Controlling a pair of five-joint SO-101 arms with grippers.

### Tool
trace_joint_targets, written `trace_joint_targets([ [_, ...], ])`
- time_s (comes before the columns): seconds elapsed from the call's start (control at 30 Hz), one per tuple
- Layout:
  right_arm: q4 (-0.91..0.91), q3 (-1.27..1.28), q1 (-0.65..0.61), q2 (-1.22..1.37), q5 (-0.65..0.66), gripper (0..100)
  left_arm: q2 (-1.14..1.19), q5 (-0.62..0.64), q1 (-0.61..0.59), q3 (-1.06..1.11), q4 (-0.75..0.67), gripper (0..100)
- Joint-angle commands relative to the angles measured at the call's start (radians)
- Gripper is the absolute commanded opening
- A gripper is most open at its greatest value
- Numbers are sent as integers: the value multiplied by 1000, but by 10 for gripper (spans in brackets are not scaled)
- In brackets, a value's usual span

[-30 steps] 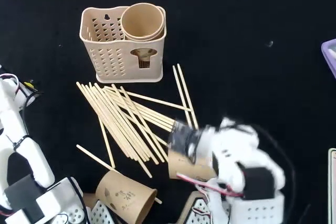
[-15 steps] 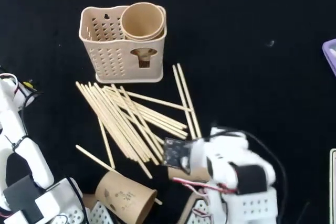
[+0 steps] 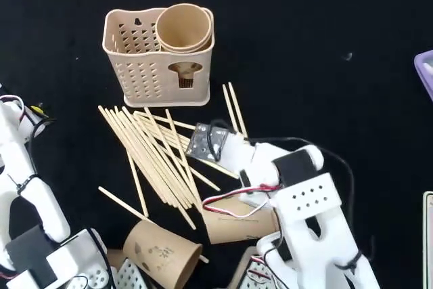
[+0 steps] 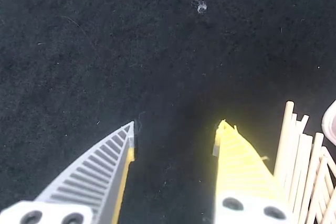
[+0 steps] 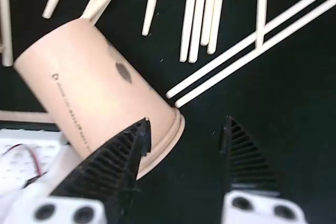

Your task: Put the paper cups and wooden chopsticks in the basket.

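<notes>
Looking down from above, the left arm sits folded at the near left corner of the tabletop. Its own camera catches what that angle misses: the left jaws spread wide over the black surface, holding nothing, with the ends of chopsticks just to one side. Further back stands the beige basket, its walls punched with holes and stacked cups upright in its right compartment. The pale, thin chopsticks lie fanned loose before it. A printed cup lies tipped over nearer the arms, and a second cup lies half under the right arm. Close up, the right jaws gape empty, with the rim of a fallen cup just beside one tip; it is the one half under the right arm.
</notes>
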Motion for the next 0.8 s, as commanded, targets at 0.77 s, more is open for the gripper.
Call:
trace_joint_targets([
  [0.77,180,-259,69,607,-150,157,-37,3,1,-12,-17,241],
])
